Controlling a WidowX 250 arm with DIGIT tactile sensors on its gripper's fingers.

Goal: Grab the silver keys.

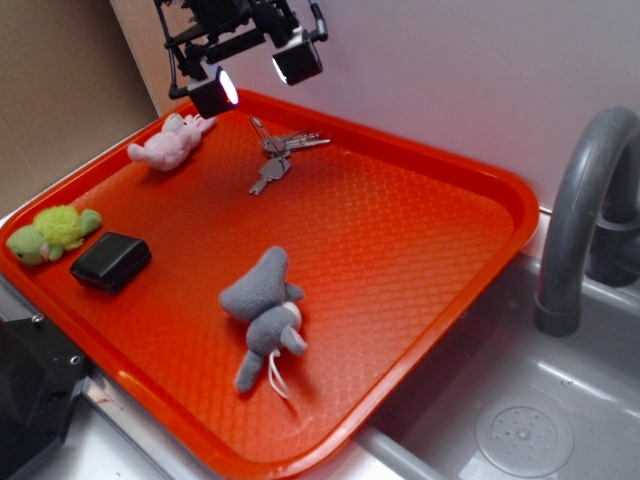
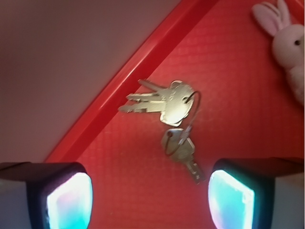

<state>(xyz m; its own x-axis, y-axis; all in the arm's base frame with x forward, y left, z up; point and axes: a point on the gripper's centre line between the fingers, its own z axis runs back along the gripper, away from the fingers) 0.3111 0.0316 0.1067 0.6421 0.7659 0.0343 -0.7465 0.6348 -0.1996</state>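
The silver keys (image 1: 279,157) lie flat on the red tray (image 1: 430,250), near its far rim and toward the far left corner, splayed out on their ring: in the wrist view the silver keys (image 2: 171,119) show three long blades pointing toward the tray's raised edge and a shorter key trailing away from it toward the camera. Nothing touches them. The gripper (image 1: 257,76) hangs above the tray's far left corner, over and a little to the left of the bunch, its two fingers spread wide with the glowing pads (image 1: 226,90) facing inward; in the wrist view the gripper (image 2: 150,202) frames the scene from below, the keys lying ahead of the gap and clear of both fingers. It holds nothing. Just left of the keys, by the tray's far left corner, lies a pink plush rabbit (image 1: 168,143), seen at the upper right in the wrist view (image 2: 286,43). Farther along the left edge rests a green plush turtle (image 1: 48,232), and just beside it a small black box (image 1: 110,261). Near the tray's middle front lies a grey plush elephant (image 1: 265,315). The tray sits over a grey sink (image 1: 540,410) with a grey faucet (image 1: 580,210) at its right.
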